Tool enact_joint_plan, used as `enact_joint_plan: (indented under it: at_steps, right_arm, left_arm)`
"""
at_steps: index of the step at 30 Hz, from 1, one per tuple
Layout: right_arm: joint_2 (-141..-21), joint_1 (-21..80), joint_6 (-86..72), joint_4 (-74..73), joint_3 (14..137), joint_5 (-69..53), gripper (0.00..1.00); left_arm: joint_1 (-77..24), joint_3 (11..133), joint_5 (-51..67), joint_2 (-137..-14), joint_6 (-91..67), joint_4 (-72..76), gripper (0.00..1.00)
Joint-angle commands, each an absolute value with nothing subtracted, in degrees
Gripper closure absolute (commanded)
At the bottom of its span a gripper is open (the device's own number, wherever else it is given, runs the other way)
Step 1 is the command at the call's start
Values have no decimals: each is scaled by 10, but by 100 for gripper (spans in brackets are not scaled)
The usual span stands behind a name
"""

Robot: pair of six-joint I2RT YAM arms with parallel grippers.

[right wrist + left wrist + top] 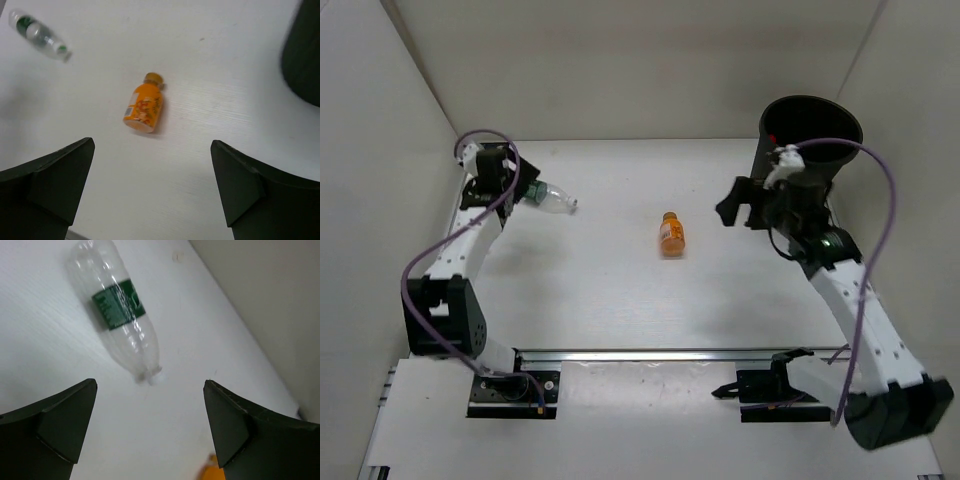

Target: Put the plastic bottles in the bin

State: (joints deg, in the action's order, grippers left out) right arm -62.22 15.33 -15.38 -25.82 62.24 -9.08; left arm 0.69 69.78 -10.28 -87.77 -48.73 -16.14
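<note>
Just beyond the left gripper [150, 407] (jaws wide apart) lies the green-labelled clear bottle [117, 310].

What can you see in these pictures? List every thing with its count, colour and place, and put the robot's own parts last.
clear plastic bottle with a green label: one, clear and green, lying on its side at the table's left, just ahead of the left pincer.
small orange plastic bottle: one, orange, lying near the table's middle.
tall round black plastic bin: one, black, upright at the far right corner.
flat white table: one, white, under everything.
left arm: one, white and black, left side.
right arm: one, white and black, right side.
left pincer: one, black, open, empty.
right pincer: one, black, open, empty, beside the bin.
</note>
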Motion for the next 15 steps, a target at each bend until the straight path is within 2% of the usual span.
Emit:
enact_joint_plan:
  at_steps: [1, 3, 5, 6, 10, 13, 15]
  right_arm:
    - [-491, 83, -141, -339, 579, -57, 1]
    - [-380, 50, -81, -357, 551, 16, 1]
    - [-312, 20, -45, -368, 521, 119, 1]
    - [-286, 14, -20, -373, 521, 138, 1]
    - [-228, 1, 48, -357, 460, 251, 1]
    - [-147, 3, 66, -282, 359, 305, 1]
    - [-56, 10, 60, -210, 289, 339, 1]
  left_arm:
    - [-68, 600, -69, -749, -388, -145, 2]
    - [-149, 531, -249, -640, -332, -147, 1]
    - [-245, 479, -368, -569, -295, -137, 2]
    - [-249, 441, -400, -516, -294, -137, 1]
    - [-161, 324, -353, -329, -315, -127, 1]
    - [-114, 270, -409, -194, -328, -168, 1]
    - [-126, 204, -475, -90, -284, -136, 2]
